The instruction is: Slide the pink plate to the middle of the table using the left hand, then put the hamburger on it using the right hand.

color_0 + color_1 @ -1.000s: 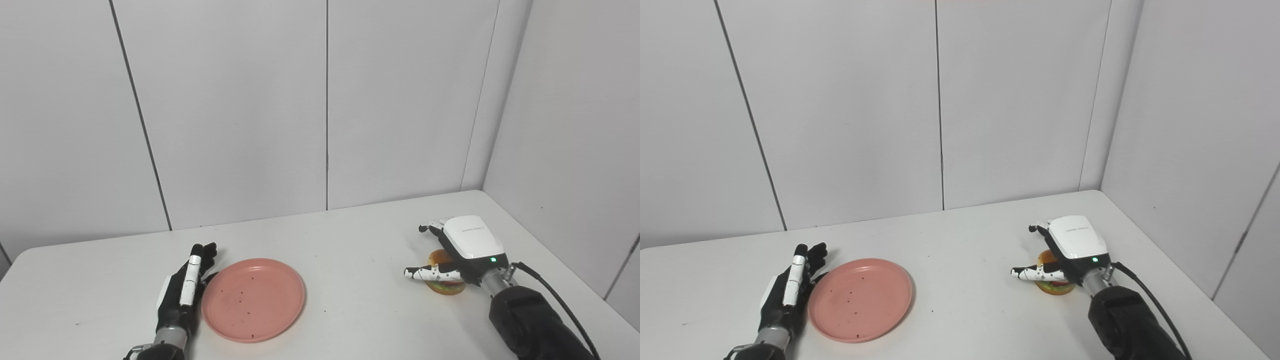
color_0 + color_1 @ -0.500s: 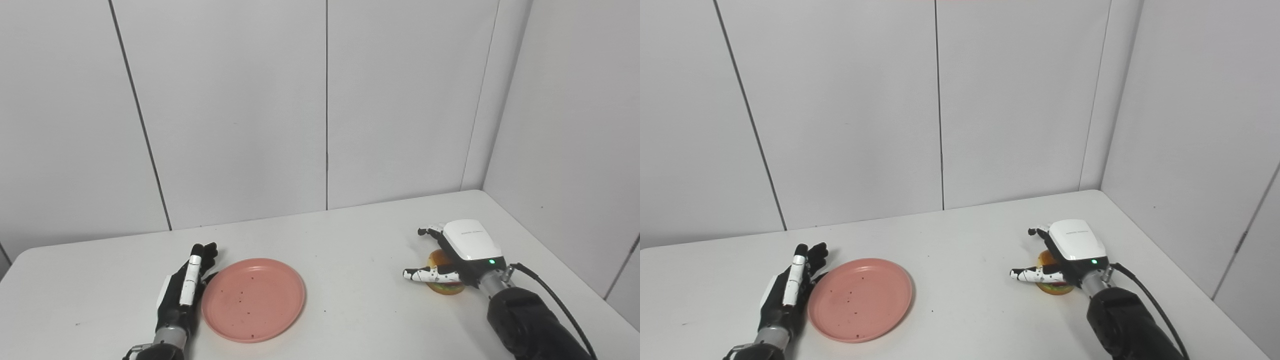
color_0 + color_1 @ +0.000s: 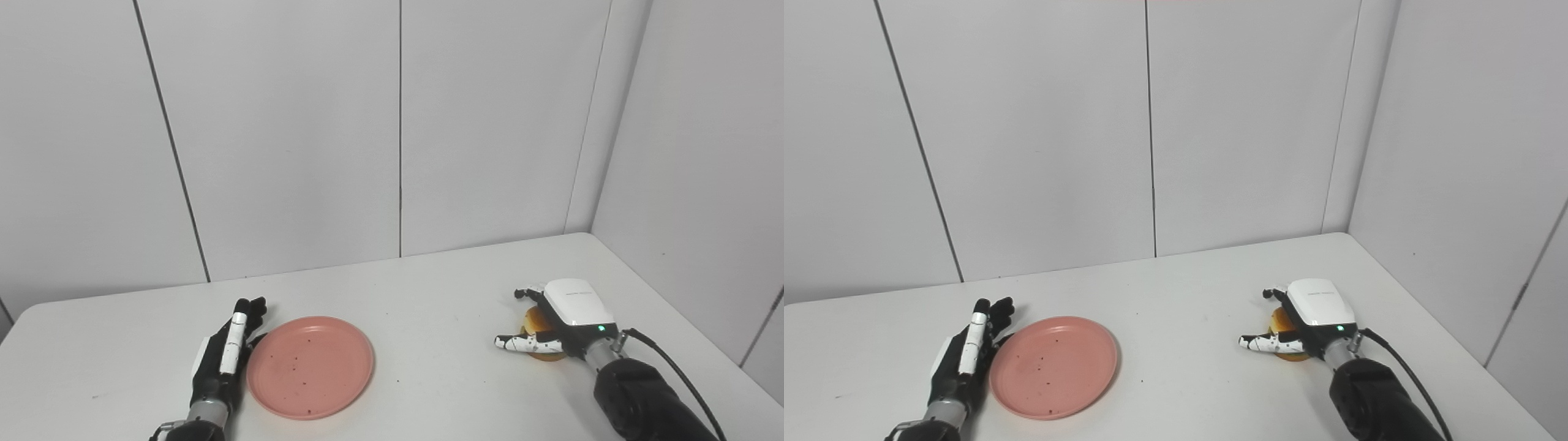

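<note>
My left hand [image 3: 225,349] lies with fingers straight beside the plate [image 3: 310,365], which holds only crumbs. My right hand [image 3: 566,315] covers the hamburger [image 3: 539,320] on the tabletop [image 3: 429,318], fingers spread around it.

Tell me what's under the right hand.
The hamburger sits on the table beneath the right hand; only its orange bun edge shows. The palm covers the rest, so whether the fingers grip it cannot be seen.
</note>
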You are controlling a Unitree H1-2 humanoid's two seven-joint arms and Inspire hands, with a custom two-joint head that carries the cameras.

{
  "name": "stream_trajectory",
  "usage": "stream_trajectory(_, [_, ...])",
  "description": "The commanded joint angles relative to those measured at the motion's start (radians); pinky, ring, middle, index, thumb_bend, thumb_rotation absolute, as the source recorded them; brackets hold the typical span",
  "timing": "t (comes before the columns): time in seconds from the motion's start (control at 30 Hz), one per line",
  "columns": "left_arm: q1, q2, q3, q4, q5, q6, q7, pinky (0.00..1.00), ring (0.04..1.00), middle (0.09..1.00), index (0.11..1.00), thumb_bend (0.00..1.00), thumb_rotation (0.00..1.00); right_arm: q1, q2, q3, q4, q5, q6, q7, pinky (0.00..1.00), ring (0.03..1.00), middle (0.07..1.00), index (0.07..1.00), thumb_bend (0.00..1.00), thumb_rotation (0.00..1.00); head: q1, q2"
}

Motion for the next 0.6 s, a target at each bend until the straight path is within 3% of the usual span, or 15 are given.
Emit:
stream_trajectory(0.0, [-0.033,0.012,-0.007,-0.014,0.014,0.010,-0.012,0.96,0.924,0.872,0.778,0.87,0.93,-0.049,-0.024,-0.003,-0.020,0.009,0.035,-0.008,0.77,0.795,0.790,0.734,0.77,0.83,0.000,0.002])
stream_trajectory(0.13, [-0.031,0.013,-0.008,-0.020,0.015,0.016,-0.014,0.96,0.925,0.876,0.778,0.87,0.93,-0.048,-0.019,-0.002,-0.011,0.022,0.040,-0.008,0.74,0.800,0.792,0.735,0.76,0.81,0.002,0.004])
stream_trajectory(0.43, [-0.028,0.013,-0.011,-0.036,0.016,0.036,-0.019,0.98,0.931,0.874,0.770,0.86,0.92,-0.062,-0.015,0.020,0.078,0.051,-0.013,-0.093,0.69,0.738,0.742,0.711,0.75,0.79,0.009,0.009])
stream_trajectory(0.57, [-0.026,0.013,-0.010,-0.045,0.014,0.047,-0.020,0.99,0.929,0.872,0.771,0.86,0.92,-0.062,-0.013,0.028,0.092,0.074,-0.020,-0.117,0.61,0.700,0.734,0.703,0.75,0.78,0.009,0.009])
